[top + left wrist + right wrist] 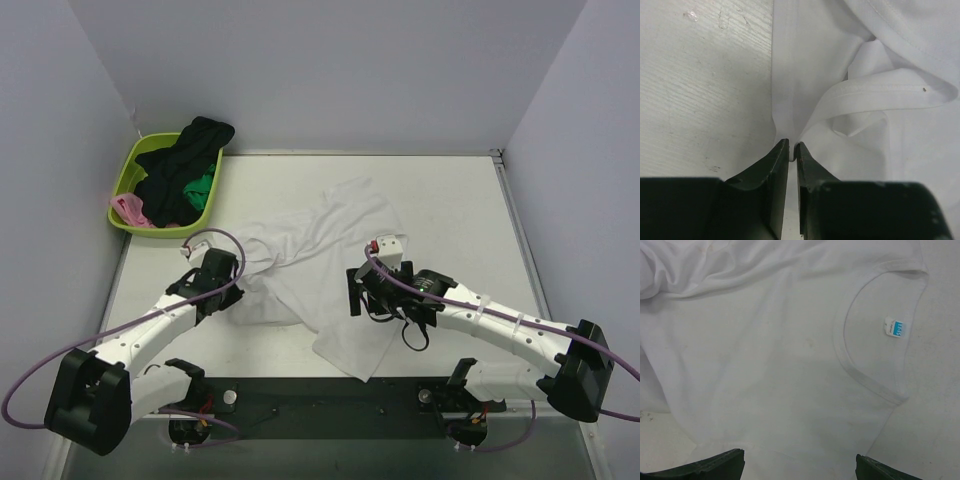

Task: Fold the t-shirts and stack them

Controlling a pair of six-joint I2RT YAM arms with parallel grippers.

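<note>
You can see one label: a small white and blue tag (895, 329) sewn inside the neckline (850, 365) of the white t-shirt (320, 260). It has print on it, but it is too small and soft for you to read.

The white t-shirt lies crumpled across the middle of the table (450, 200), between the two arms, with one end reaching the near edge.

Your left gripper (792, 147) has its jaws drawn narrow, with a fold at the shirt's left edge pinched between the tips, beside a hemmed opening (880, 95).

Your right gripper (799, 460) hangs over the shirt near the collar with its jaws spread wide and nothing between them. Only the two fingertips (715, 467) show, cut off at the bottom of the wrist view.

At the far left corner sits a lime green basket (125, 185). In it, a black t-shirt (185, 160) is heaped up and spills over the far rim, a green t-shirt (203, 188) shows beneath it, and a pink t-shirt (130, 210) pokes out at the near end. Most of the green and pink ones are hidden under the black cloth.

From overhead, the arms cover the parts of the white shirt beneath them, and you cannot see the left fingertips there at all.
</note>
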